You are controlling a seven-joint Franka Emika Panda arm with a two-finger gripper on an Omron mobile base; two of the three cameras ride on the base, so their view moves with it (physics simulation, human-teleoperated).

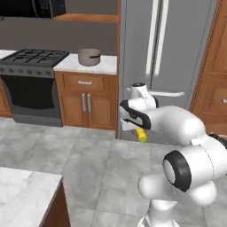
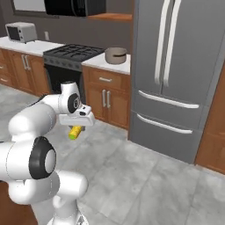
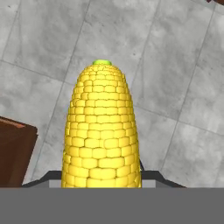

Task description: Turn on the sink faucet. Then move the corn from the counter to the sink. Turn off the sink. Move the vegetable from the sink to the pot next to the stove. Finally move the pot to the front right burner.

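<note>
Fingers [image 1: 139, 131] clamped on the corn [image 1: 141, 134] mid-frame in the left base view, cob hanging over the grey floor tiles (green tip pointing away in the hand view). Pot [image 1: 89, 56] sits on the counter [image 1: 104, 65] upper centre, just right of the stove [image 1: 32, 60], well apart from the corn

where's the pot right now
The pot sits on the white counter between the stove and the fridge, at the upper left of the left base view.
</note>
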